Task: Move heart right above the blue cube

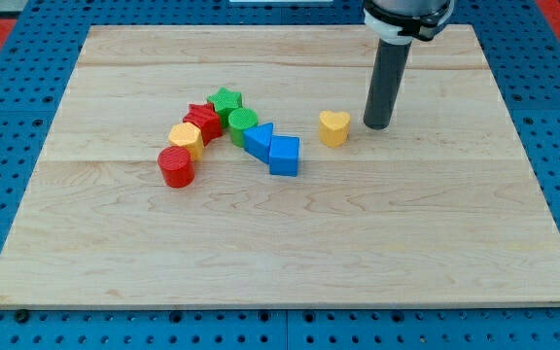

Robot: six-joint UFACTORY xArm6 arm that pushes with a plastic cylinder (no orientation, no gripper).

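The yellow heart [334, 127] lies on the wooden board [290, 243] right of the block cluster. The blue cube [284, 156] sits below and to the left of the heart, touching a blue triangular block [258, 140]. My tip [377, 125] stands just right of the heart, a small gap away, at about the same height in the view.
Left of the blue blocks sit a green cylinder [242, 124], a green star [226, 101], a red star [202, 120], a yellow hexagonal block [186, 138] and a red cylinder [176, 166]. Blue pegboard [8, 146] surrounds the board.
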